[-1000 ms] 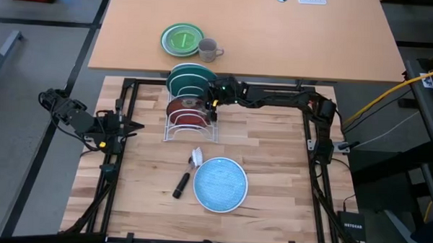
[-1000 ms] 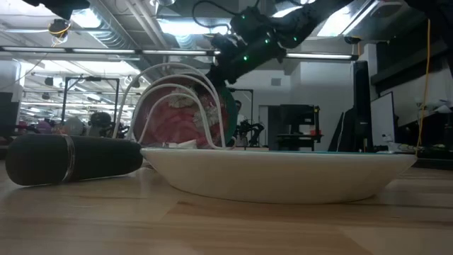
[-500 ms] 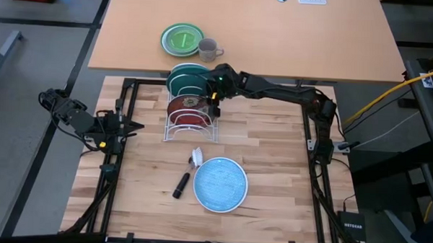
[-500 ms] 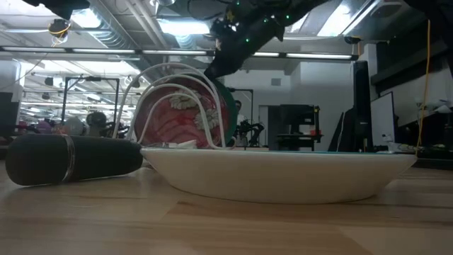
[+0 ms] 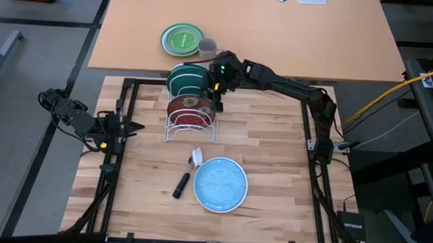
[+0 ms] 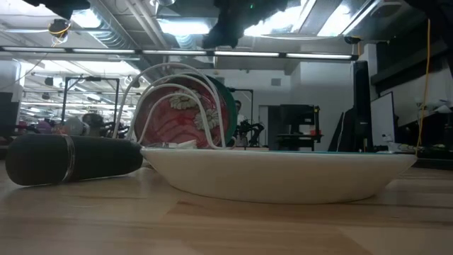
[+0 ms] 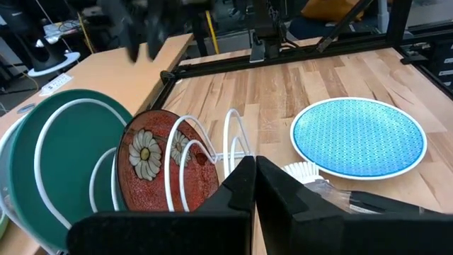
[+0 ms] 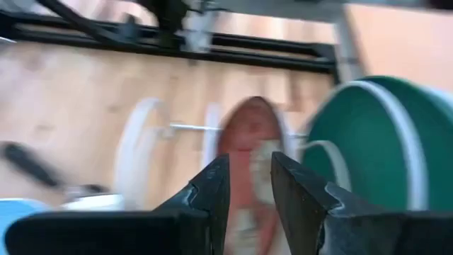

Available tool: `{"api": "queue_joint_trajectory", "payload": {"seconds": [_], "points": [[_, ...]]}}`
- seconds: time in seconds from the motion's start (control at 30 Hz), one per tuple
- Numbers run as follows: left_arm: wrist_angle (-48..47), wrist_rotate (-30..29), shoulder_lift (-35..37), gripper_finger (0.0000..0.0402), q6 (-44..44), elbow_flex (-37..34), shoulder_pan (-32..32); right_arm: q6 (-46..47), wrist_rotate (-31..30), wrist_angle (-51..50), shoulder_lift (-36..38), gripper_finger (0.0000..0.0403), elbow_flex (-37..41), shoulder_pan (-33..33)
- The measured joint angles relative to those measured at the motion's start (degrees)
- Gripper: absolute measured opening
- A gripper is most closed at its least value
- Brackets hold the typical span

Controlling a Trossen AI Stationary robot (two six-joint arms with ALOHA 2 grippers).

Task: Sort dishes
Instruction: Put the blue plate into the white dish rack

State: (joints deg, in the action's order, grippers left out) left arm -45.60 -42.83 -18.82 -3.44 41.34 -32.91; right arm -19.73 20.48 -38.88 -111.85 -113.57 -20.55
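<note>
Teal plates (image 5: 185, 78), red plate (image 5: 188, 106) upright in rack (image 5: 191, 131); blue plate (image 5: 219, 184) flat

The pale butcher-block wooden table (image 5: 273, 167) looks matt; the round light blue speckled plate (image 5: 220, 184) looks glossy glazed; the white wire rack (image 5: 191, 129) is smooth.

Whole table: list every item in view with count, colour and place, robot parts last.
teal plates: two, plain teal, standing at the far end of the rack.
dark red plate: one, patterned, standing in the rack in front of the teal ones.
light blue plate: one, speckled, flat on the near table.
wire rack: one, white, mid table.
dish brush: one, black handle, white bristles, left of the blue plate.
green plate: one, bright green, far tabletop.
grey mug: one, beside the green plate.
right gripper: open, empty, above the rack.
left gripper: shut, at the left edge.
</note>
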Motion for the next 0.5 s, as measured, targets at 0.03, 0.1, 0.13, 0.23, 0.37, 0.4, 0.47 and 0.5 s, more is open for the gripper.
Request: {"api": "queue_joint_trajectory", "payload": {"seconds": [0.03,0.1,0.13,0.23,0.37,0.4,0.47,0.5], "points": [[0.05,0.00,-0.39,0.0001,0.00,0.00,0.00,1.13,1.44,-2.12,0.00,0.0108,-1.29,0.36],[1.35,0.14,-1.43,0.0001,0.80,-0.46,0.00,3.41,3.86,-5.59,0.00,0.0108,-3.43,1.69],[2.46,0.76,-1.93,0.0001,1.34,-0.99,0.00,4.30,4.79,-7.18,0.04,0.0108,-4.23,2.53],[8.94,3.19,-3.94,0.0001,5.35,-3.60,0.00,4.62,6.09,-12.45,0.04,0.0108,-5.96,6.04],[18.19,5.35,-7.72,0.0002,11.56,-7.42,0.00,4.64,5.02,-20.50,0.04,0.0108,-6.11,12.28],[20.44,5.35,-8.72,0.0002,12.61,-8.26,0.00,4.69,3.50,-22.63,0.04,0.0108,-6.09,14.00],[23.75,5.38,-10.99,0.0002,14.09,-9.29,0.00,5.26,-1.94,-25.83,0.05,0.0108,-5.50,17.73],[25.45,5.38,-12.36,0.0002,14.36,-9.57,0.00,5.93,-5.33,-27.22,0.07,0.0108,-4.95,19.64]]}}
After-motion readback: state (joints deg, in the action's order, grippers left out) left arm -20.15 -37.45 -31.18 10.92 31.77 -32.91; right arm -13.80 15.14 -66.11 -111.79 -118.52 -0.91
